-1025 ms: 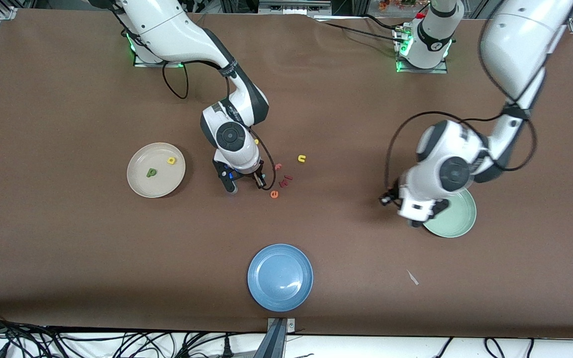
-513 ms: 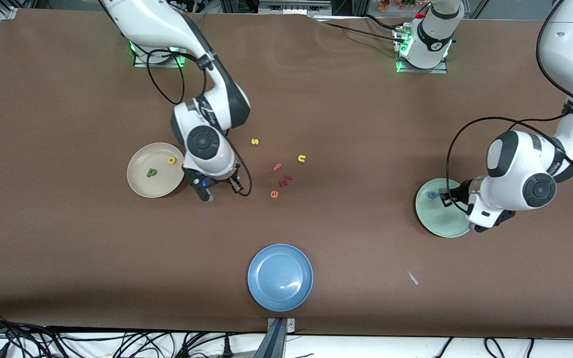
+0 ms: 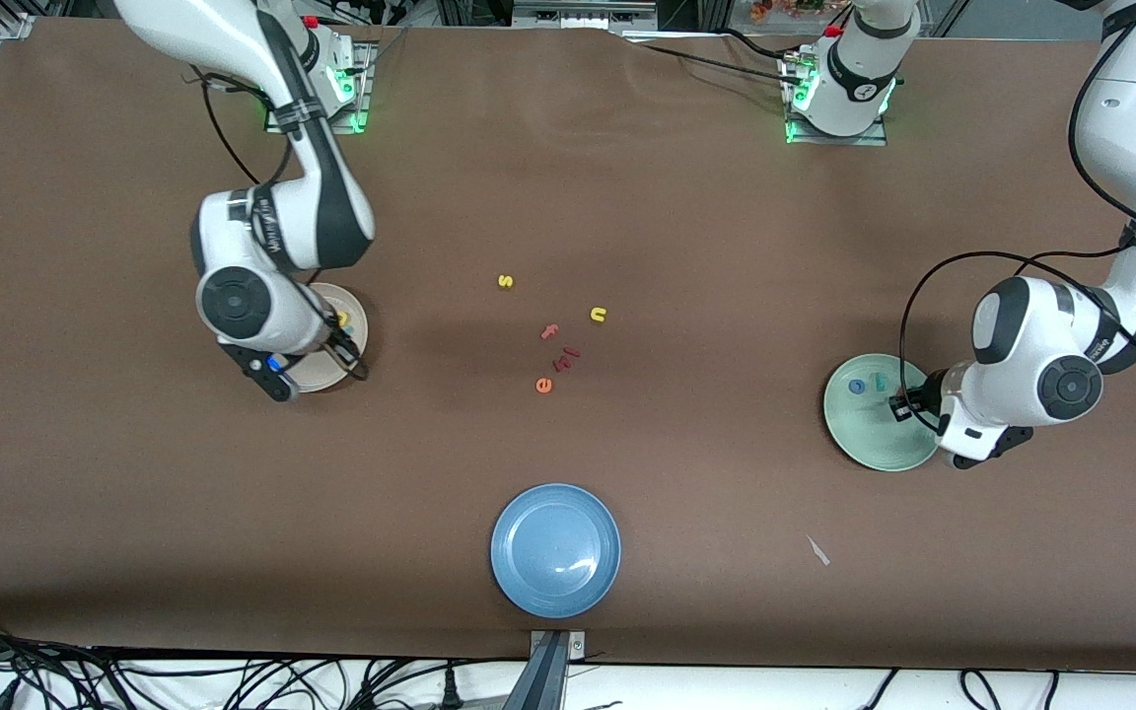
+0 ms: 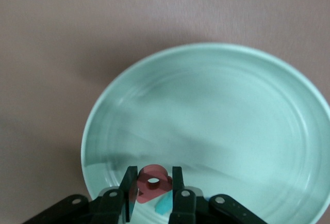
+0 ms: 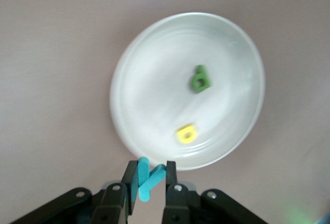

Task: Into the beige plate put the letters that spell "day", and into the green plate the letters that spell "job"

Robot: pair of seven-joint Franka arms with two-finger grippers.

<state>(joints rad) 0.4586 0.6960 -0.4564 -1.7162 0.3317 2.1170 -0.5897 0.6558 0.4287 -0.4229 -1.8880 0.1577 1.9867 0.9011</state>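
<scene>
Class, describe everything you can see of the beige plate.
The beige plate is round, shallow and glossy cream, lying flat on the brown table toward the right arm's end. A dark green letter d and a yellow letter a lie inside. The right end effector hangs over its rim, shut on a teal letter y.

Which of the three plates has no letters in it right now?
The blue plate, nearest the front camera. The beige plate holds a green d and yellow a; the green plate holds a blue o.
</scene>
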